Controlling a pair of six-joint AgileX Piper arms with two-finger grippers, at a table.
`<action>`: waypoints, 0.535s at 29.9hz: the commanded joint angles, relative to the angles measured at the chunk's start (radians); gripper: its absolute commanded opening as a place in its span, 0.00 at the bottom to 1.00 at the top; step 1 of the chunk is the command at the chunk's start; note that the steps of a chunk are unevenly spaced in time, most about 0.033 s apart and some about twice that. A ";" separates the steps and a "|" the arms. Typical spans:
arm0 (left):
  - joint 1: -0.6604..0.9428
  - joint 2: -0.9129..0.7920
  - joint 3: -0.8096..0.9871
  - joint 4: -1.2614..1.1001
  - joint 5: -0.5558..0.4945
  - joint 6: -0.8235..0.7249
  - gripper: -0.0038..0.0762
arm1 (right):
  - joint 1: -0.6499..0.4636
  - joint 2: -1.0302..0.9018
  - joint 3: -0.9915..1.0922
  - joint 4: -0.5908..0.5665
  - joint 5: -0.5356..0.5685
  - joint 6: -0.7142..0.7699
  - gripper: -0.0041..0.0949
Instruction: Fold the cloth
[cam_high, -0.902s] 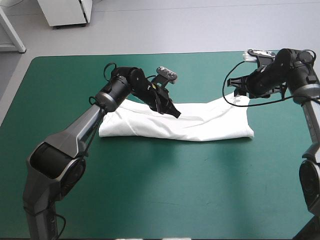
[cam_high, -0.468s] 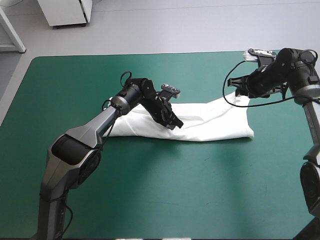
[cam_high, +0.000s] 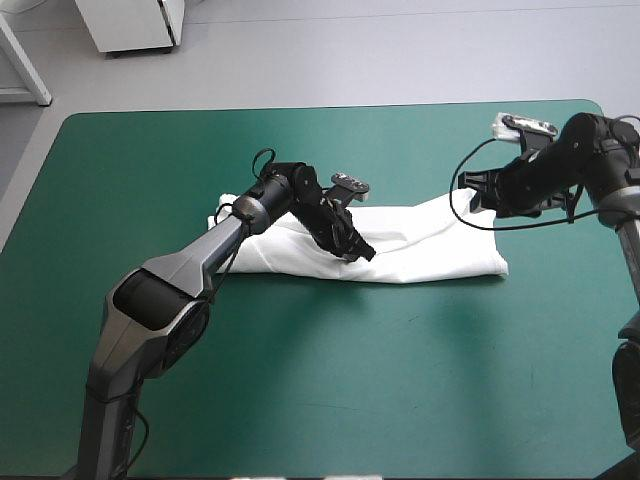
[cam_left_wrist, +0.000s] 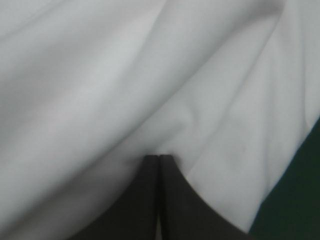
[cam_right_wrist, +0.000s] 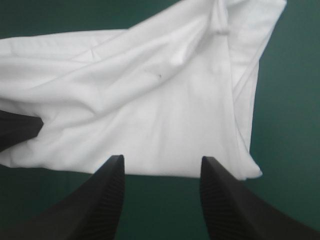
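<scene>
Left gripper is closed on nothing and pressing down on the T-shirt. The shirt is a strip lying mid-table, toward the far side. Right gripper is spread wide and empty off the far right corner, so the cross-fold looks underway.

We see the counter, topped with a teal-green cover that reaches every edge we can make out. Its two far corners are rounded, and the far edge runs straight between them. The cover lies flat and unwrinkled across the open near half. In both wrist views we catch darker patches of this same cover.
</scene>
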 joint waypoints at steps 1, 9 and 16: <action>-0.009 -0.046 -0.021 -0.027 -0.005 -0.007 0.04 | -0.065 -0.063 0.096 0.073 -0.055 -0.033 0.57; -0.009 -0.046 -0.021 -0.025 -0.030 -0.003 0.04 | -0.158 -0.026 0.200 0.178 -0.209 -0.144 0.60; -0.009 -0.046 -0.021 -0.025 -0.032 -0.003 0.04 | -0.158 0.117 0.200 0.206 -0.195 -0.158 0.60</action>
